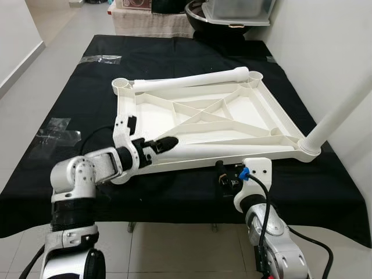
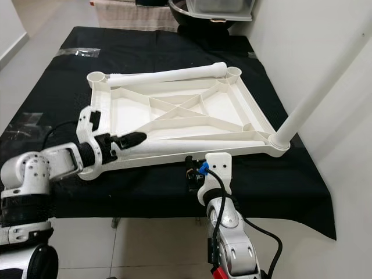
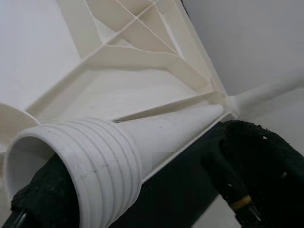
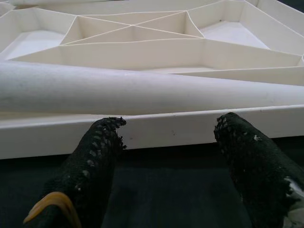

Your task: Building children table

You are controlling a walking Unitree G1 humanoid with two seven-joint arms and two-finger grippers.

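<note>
Black cloth [image 1: 174,58] carries inverted tabletop [image 1: 197,116]. My left gripper [image 1: 160,145] open at loose leg's end; right gripper [image 4: 166,142] spread apart, near rim.

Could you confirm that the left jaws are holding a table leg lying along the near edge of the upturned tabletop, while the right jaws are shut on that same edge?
Not quite: the right gripper is open, its jaws apart just short of the tabletop edge, as the right wrist view shows. The left gripper does not hold the leg along the near edge.
</note>
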